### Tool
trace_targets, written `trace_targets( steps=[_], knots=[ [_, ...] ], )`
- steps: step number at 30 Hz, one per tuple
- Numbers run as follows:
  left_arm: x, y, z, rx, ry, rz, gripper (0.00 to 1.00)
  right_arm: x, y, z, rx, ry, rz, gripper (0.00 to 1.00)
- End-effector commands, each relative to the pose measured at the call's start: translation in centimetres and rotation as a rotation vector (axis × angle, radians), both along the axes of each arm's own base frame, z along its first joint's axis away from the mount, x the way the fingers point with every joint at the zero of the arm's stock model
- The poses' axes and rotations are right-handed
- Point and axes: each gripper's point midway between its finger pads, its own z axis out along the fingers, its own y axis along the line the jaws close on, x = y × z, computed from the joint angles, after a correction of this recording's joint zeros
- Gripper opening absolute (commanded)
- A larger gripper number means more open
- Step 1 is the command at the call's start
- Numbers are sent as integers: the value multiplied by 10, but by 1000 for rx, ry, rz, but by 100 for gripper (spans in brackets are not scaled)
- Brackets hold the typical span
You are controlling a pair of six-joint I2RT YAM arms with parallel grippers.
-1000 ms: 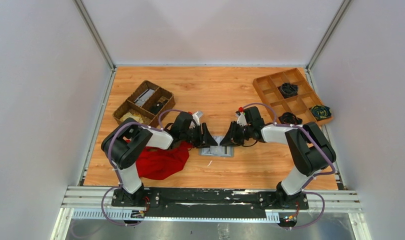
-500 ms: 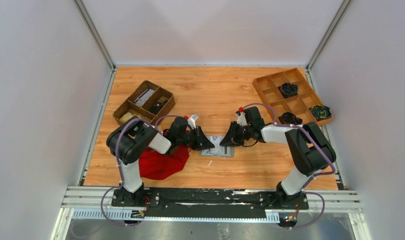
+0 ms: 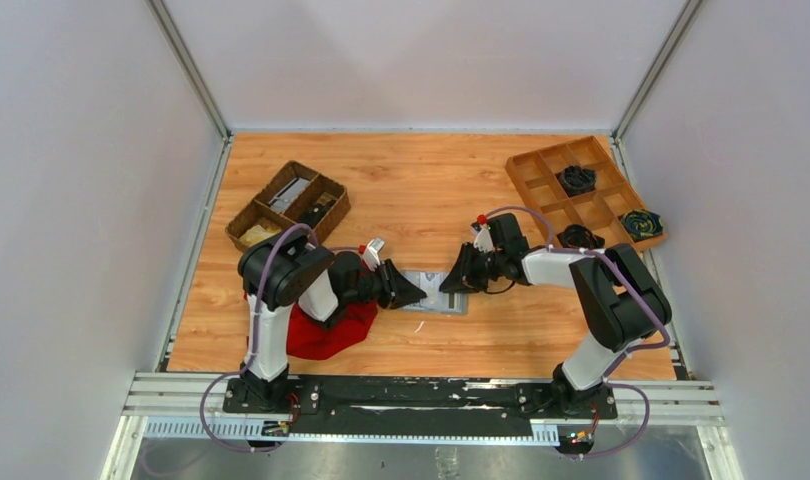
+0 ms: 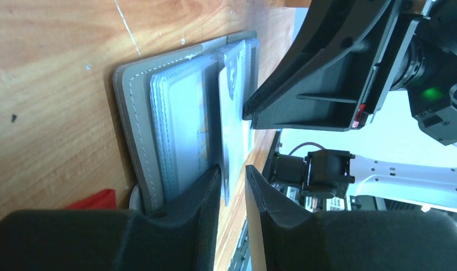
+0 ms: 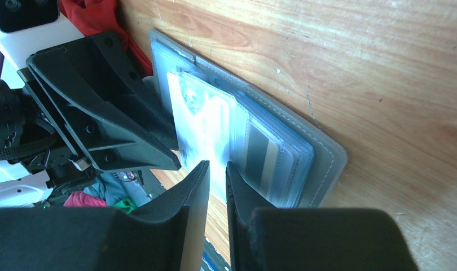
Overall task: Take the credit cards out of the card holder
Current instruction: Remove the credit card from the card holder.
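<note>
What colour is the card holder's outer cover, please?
Grey, with paler stitching along the edge; the card holder shows best in the left wrist view.

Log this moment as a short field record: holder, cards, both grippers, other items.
card holder: grey, open flat on the wooden table, clear sleeves fanned
card sleeve: pale card inside, raised from the stack
left gripper: jaws closing on one end of that sleeve
right gripper: jaws closed on its opposite end
red cloth: left of the holder
wicker basket: far left
wooden tray: far right, compartmented
</note>
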Motion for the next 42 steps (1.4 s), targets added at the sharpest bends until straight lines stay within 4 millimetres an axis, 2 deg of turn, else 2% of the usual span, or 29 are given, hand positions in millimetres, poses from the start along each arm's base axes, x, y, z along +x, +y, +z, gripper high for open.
trace_targets(
  steps=[1,7,15,32,38,42],
  knots=[
    [1,5,6,-11,-39,21,29,-18,-19,-36,-112,99,-27,22],
    [3,3,8,-21,-42,21,27,-17,-19,-35,-110,97,-25,21],
    [7,1,9,-29,-38,29,0,-17,-19,-36,-115,100,-24,21],
    [8,29,2,111,-53,26,0,-23,-29,-50,-150,125,-30,20],
    [5,44,-8,199,-49,23,0,-22,-36,-48,-144,125,-48,20],
    [3,50,-7,255,-67,6,0,-22,-38,-46,-142,121,-51,20]
  ],
)
